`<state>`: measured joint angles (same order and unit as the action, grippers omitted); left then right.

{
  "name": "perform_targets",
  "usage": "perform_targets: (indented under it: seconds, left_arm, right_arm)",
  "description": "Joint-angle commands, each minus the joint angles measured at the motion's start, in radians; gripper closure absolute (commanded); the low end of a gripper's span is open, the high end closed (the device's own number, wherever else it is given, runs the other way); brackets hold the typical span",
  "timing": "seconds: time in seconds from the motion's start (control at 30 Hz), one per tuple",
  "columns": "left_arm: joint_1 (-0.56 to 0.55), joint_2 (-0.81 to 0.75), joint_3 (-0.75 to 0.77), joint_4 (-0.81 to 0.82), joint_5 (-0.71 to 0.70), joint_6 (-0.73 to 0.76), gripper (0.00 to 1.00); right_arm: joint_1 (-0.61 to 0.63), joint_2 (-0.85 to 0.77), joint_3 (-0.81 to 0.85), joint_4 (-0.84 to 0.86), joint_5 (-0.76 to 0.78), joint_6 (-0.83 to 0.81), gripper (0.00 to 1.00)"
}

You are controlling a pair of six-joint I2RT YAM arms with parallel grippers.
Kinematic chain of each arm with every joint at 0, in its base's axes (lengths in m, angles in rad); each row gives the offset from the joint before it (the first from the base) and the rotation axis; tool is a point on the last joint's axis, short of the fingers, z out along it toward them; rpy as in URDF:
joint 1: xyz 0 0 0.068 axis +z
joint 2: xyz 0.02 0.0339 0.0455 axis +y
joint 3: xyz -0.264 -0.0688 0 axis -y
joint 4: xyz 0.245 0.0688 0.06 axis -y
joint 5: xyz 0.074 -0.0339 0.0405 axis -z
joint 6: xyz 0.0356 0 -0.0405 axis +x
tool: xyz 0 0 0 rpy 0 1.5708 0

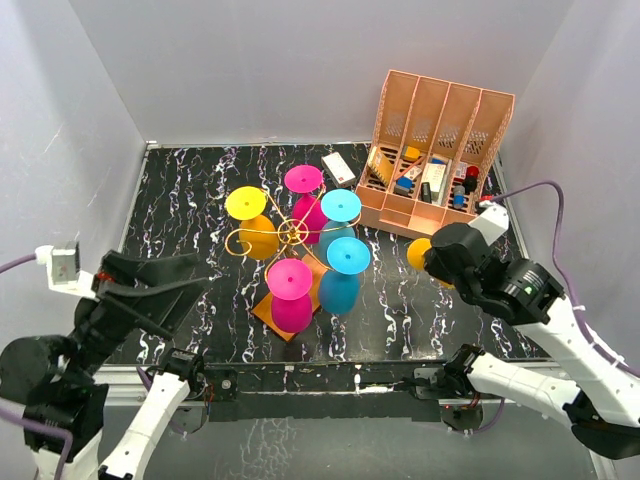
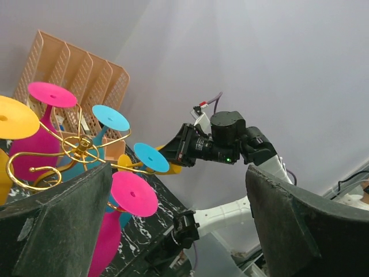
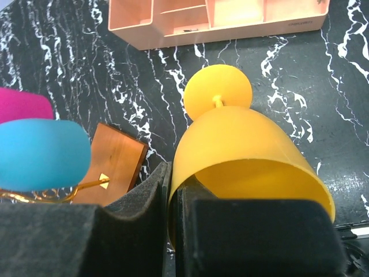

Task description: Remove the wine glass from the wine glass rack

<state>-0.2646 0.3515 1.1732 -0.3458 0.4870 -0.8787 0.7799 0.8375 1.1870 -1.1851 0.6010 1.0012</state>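
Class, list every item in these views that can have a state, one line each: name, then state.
Left end effector: open, empty.
Right end effector: shut on the held wine glass's rim.
Held wine glass: gripped, off the rack.
Wine glass rack: upright, loaded with five hanging glasses, feet up.
Desk organiser: upright, small items in its slots.

Arms [image 1: 150, 420] white w/ blk joints, purple cables [image 1: 545, 187], foam fingers [image 3: 253, 231] (green LED [image 2: 229, 160] right).
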Motion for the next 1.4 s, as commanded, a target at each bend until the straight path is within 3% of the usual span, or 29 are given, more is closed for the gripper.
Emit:
perform_targets:
  seconds: [0.0,0.23,0.43,0.53,0.77,1.37]
  left_arm:
    - [0.004,-0.025,0.078,-0.1,-0.06,0.12,0.03]
    - [0.004,-0.056,0.093,-0.154,-0.097,0.151,0.03]
    - [0.004,-0.047,0.134,-0.188,-0.105,0.189,0.03]
    - [0.003,-0.047,0.136,-0.186,-0.106,0.191,0.03]
    - [0.003,-0.04,0.136,-0.187,-0.097,0.186,0.03]
    - [0.003,-0.019,0.17,-0.216,-0.11,0.204,0.03]
  right_arm:
    - [0.003,0.098,0.009,0.012,0.076,0.08,0.92]
    - [-0.066,0.256,0.045,0.041,-0.009,0.004,0.92]
    - [-0.413,0.331,0.045,0.133,-0.396,-0.262,0.92]
    - [-0.488,0.39,0.084,0.118,-0.509,-0.335,0.92]
    - [-0.52,0.522,0.202,0.024,-0.434,-0.376,0.92]
    - [-0.55,0.632,0.191,0.1,-0.461,-0.422,0.91]
